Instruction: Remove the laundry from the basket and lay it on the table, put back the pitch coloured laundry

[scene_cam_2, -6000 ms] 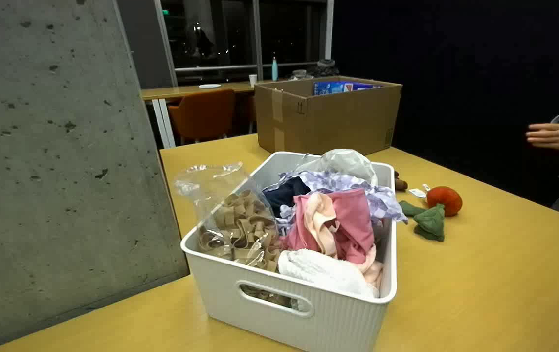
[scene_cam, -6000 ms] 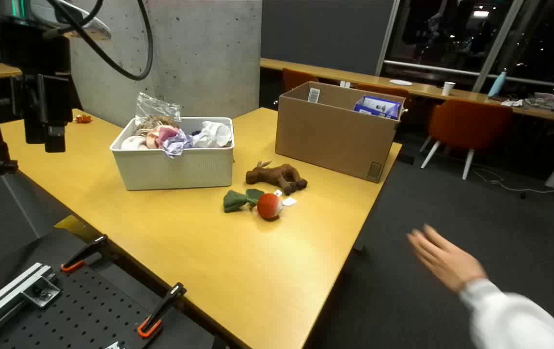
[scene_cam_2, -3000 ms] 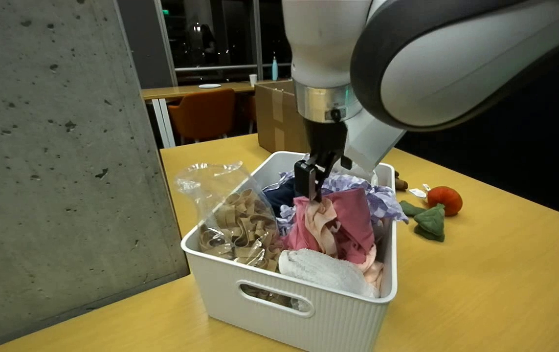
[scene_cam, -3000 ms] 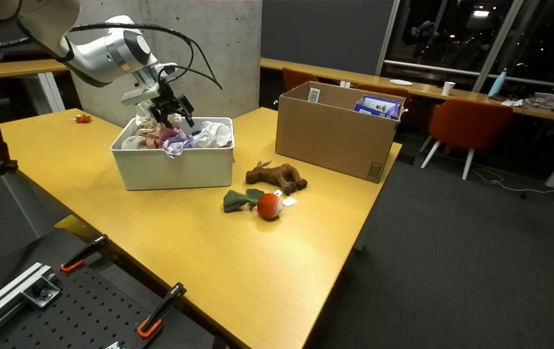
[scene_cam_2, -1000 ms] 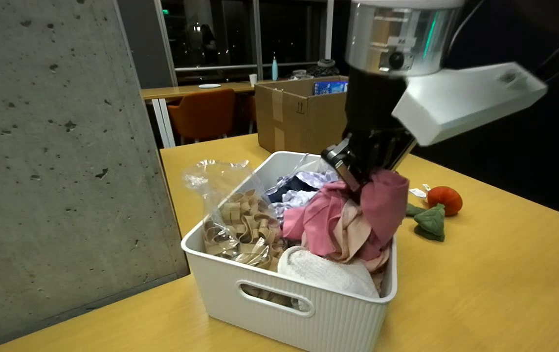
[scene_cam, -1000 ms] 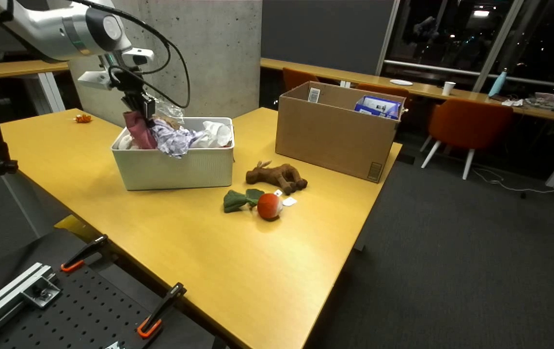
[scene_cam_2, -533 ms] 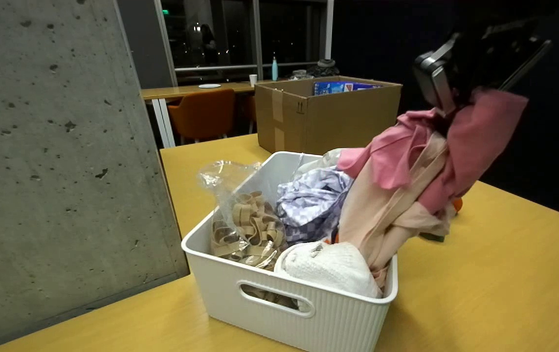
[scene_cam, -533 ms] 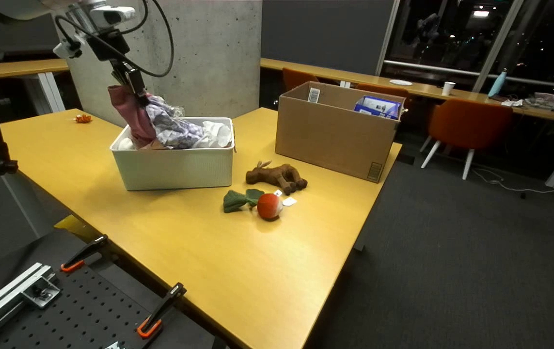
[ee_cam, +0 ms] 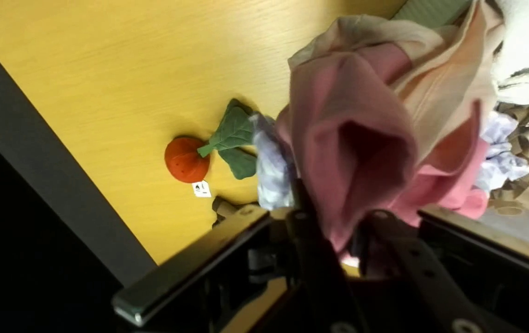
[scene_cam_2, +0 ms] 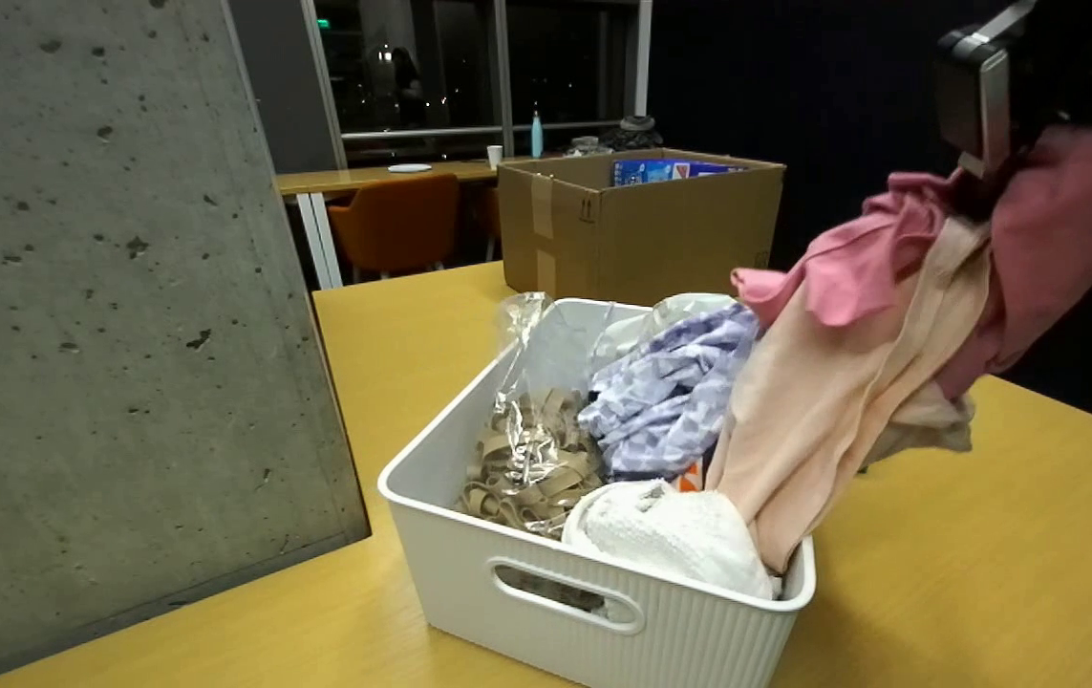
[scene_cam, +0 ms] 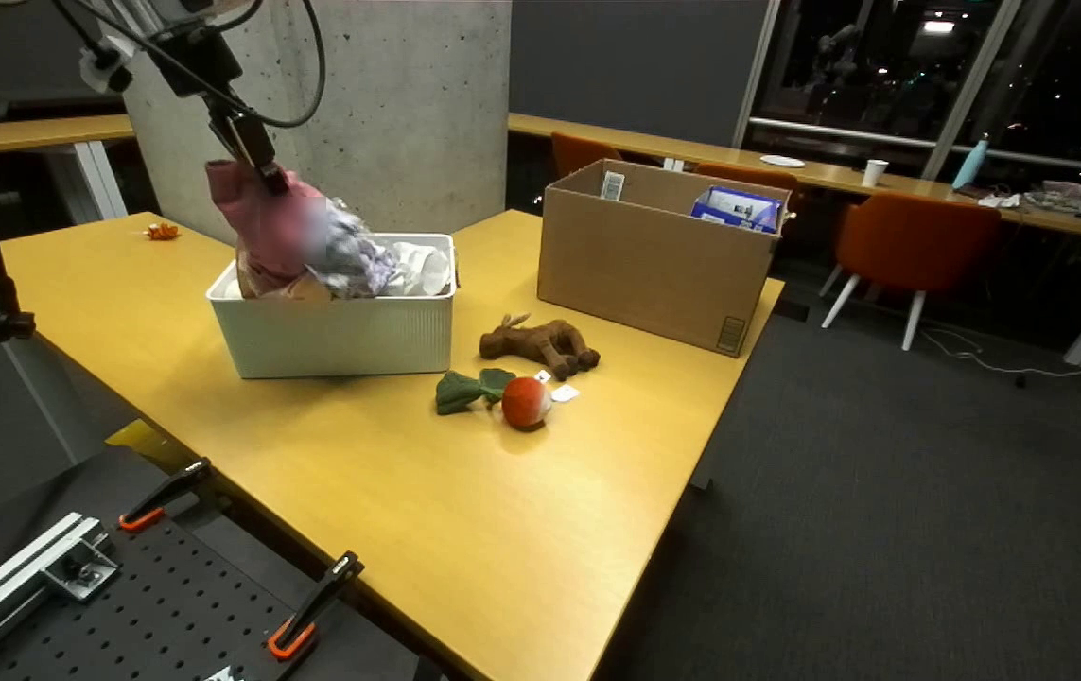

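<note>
Yellow-tan table [scene_cam: 464, 530], concrete pillar [scene_cam: 408, 113] behind. In an exterior view: gripper [scene_cam: 261, 175] clamped on pink-red cloth [scene_cam: 261, 222] above the basket [scene_cam: 341, 336]. In an exterior view: peach cloth [scene_cam_2: 823, 401] hangs alongside, lower end inside basket. Wrist view: pink-red cloth bunched in the grip. Probably removal step; next needs more lift so peach cloth clears the rim, then lay on table.

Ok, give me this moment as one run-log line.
gripper: clamped on pink cloth | peach cloth: hanging alongside, lower end in basket | white cloth: in basket
</note>
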